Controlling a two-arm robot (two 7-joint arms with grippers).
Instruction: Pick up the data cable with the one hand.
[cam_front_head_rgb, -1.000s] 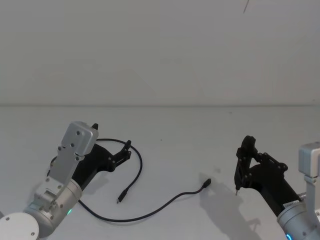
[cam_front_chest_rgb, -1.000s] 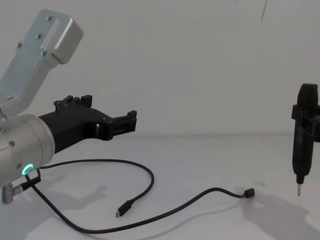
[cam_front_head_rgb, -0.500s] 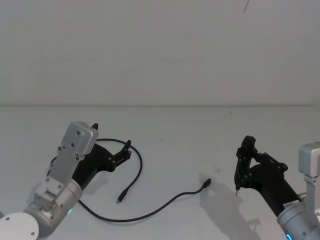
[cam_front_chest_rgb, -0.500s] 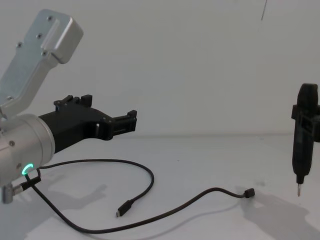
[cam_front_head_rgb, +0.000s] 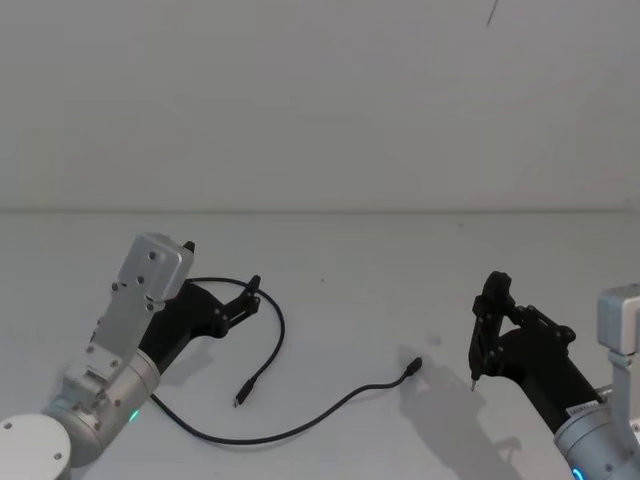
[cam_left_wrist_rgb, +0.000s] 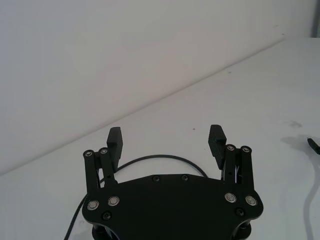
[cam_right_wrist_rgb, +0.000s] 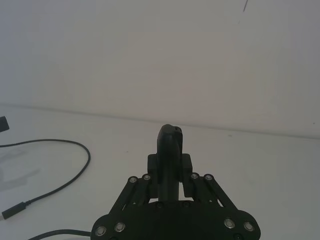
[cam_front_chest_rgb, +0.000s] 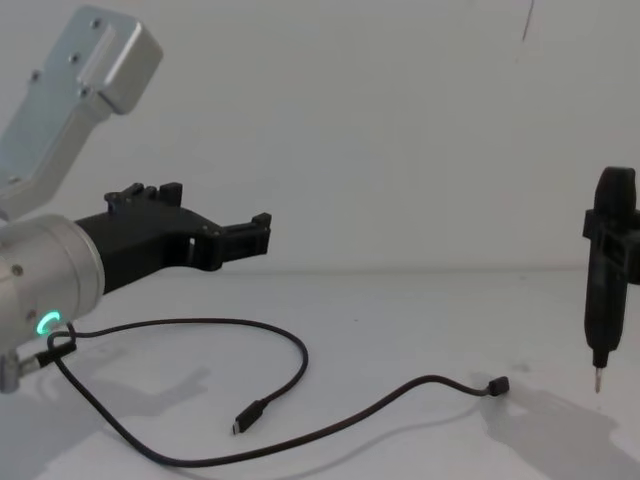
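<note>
The data cable (cam_front_head_rgb: 282, 330) lies in loose black loops on the white table, with one plug (cam_front_head_rgb: 241, 397) near the middle and the other (cam_front_head_rgb: 414, 368) farther right. My left gripper (cam_front_head_rgb: 225, 270), the hand, hovers open over the cable's far loop, touching nothing. In the left wrist view its gripper (cam_left_wrist_rgb: 166, 135) is spread wide with an arc of cable (cam_left_wrist_rgb: 165, 157) below. In the chest view the left gripper (cam_front_chest_rgb: 210, 205) hangs well above the cable (cam_front_chest_rgb: 200, 321). My right gripper (cam_front_head_rgb: 485, 330) is shut on a black pen-shaped tool (cam_front_chest_rgb: 605, 290), tip down.
The tabletop (cam_front_head_rgb: 360, 260) is plain white and meets a white wall behind. The tool's metal tip (cam_front_chest_rgb: 597, 385) hangs just above the table, to the right of the cable's right plug (cam_front_chest_rgb: 497, 386).
My left arm has drawn back a little to the left and lifted its gripper slightly. The cable and the right arm have not moved.
</note>
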